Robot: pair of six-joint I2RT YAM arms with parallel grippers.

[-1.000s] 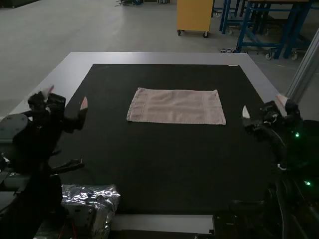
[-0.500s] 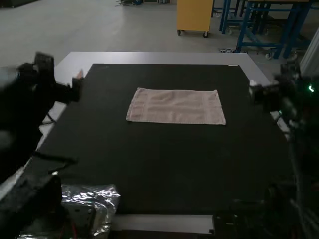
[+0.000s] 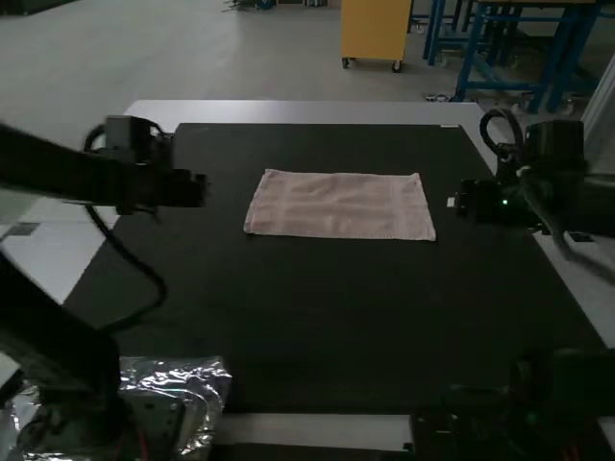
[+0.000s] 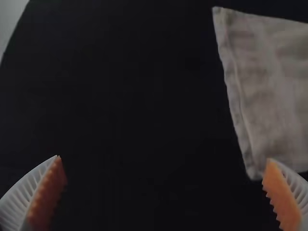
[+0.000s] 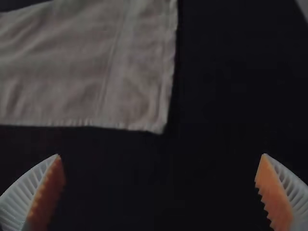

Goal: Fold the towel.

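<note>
The left gripper (image 3: 181, 189) is beside the towel's left end in the high view, and the right gripper (image 3: 473, 200) is beside its right end. Between them the pinkish towel (image 3: 338, 206) lies flat as a wide rectangle; whether it is folded once I cannot tell. In the left wrist view the left gripper (image 4: 163, 160) is open, with the towel (image 4: 269, 86) near one finger and an end edge and corner visible. The right gripper (image 5: 161, 155) stands open in the right wrist view, apart from the towel's corner (image 5: 134, 91). Neither gripper holds cloth.
A black mat (image 3: 327, 327) covers most of the pale table (image 3: 307, 112). Crinkled silver wrapping (image 3: 197, 379) lies near the left arm's base. Cables loop from both arms near the table's sides.
Both arms have swung up and inward over the mat, their grippers turning from raised fingers to facing down beside the towel. The towel has stayed put.
</note>
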